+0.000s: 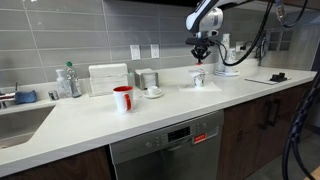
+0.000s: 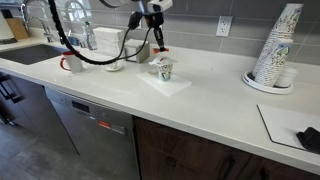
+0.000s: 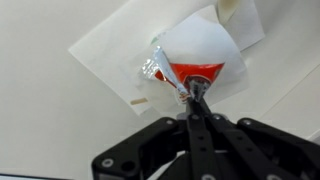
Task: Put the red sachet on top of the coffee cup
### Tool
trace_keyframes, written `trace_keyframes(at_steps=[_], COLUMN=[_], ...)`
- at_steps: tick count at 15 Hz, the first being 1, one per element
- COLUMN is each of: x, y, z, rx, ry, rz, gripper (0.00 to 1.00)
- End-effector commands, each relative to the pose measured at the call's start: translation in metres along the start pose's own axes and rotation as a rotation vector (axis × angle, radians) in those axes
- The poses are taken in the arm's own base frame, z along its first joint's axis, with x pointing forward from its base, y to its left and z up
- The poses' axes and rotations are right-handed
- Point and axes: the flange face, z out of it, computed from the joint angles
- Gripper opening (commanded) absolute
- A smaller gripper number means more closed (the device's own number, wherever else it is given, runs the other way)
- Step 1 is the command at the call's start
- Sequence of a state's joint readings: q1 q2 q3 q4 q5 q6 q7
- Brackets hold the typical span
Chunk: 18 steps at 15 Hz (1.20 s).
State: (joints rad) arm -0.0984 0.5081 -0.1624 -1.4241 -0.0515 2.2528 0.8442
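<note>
The gripper (image 3: 195,92), jaws narrowed to a pinch, grips one edge of the red sachet (image 3: 188,72) and holds it over the mouth of the coffee cup (image 3: 205,45), apparently ready for release. The cup stands on a paper napkin (image 3: 105,45), midway between the front and back edges of the counter (image 2: 220,100).

The hand (image 3: 194,95) pinches the red sachet (image 3: 196,72) over the coffee cup (image 3: 200,42) standing on a white napkin (image 3: 105,50).

Fingers (image 3: 191,110) together, pointing downward
</note>
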Motion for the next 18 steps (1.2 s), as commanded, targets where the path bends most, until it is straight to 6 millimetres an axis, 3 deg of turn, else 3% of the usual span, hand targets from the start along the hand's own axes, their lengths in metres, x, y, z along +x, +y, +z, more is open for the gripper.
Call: trace_keyframes(at_steps=[1, 13, 14, 15, 18], x=[0.007, 0.010, 0.010, 0.010, 0.014], y=[-0.011, -0.018, -0.018, -0.018, -0.017], z=[0.018, 0.051, 0.053, 0.054, 0.049], rx=[0.017, -0.013, -0.018, -0.021, -0.023], ry=[-0.004, -0.017, -0.022, -0.019, -0.017], rz=[-0.053, -0.126, -0.130, -0.134, -0.139], gripper=[0.02, 0.02, 0.09, 0.29, 0.49])
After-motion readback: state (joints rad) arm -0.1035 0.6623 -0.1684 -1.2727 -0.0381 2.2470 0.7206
